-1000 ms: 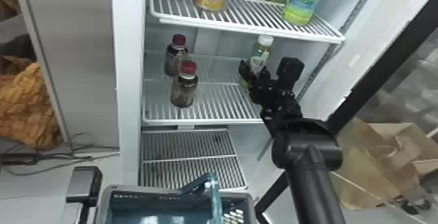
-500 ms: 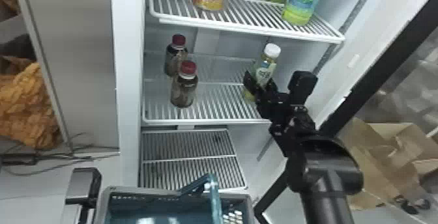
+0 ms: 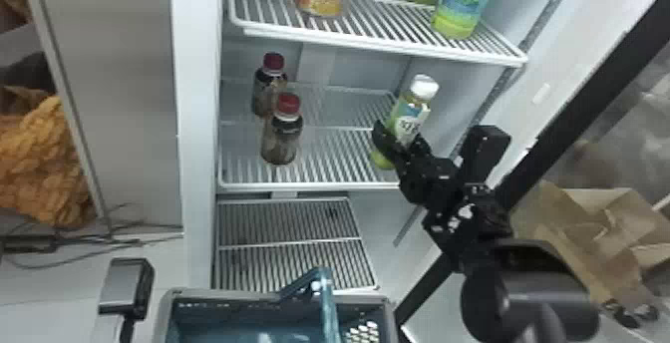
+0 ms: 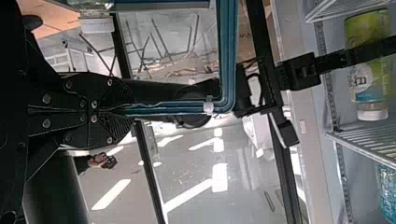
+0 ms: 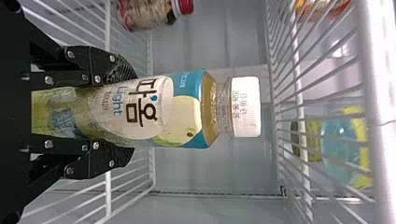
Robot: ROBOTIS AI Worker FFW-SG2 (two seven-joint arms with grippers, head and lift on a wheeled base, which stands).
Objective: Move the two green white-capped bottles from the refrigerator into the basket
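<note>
Pointing cap [image 3: 424,86] upward, bottle [image 3: 408,121] roughly upright

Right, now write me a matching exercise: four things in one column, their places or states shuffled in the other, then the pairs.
Things
1. Green white-capped bottle
2. Red-capped bottles
3. Basket
4. Left gripper

Places or states
A. At the bottom edge of the head view, in front of the refrigerator
B. Fully closed
C. Held by the right gripper
D. Upright on a wire shelf

Pairs: 1-C, 2-D, 3-A, 4-B
</note>
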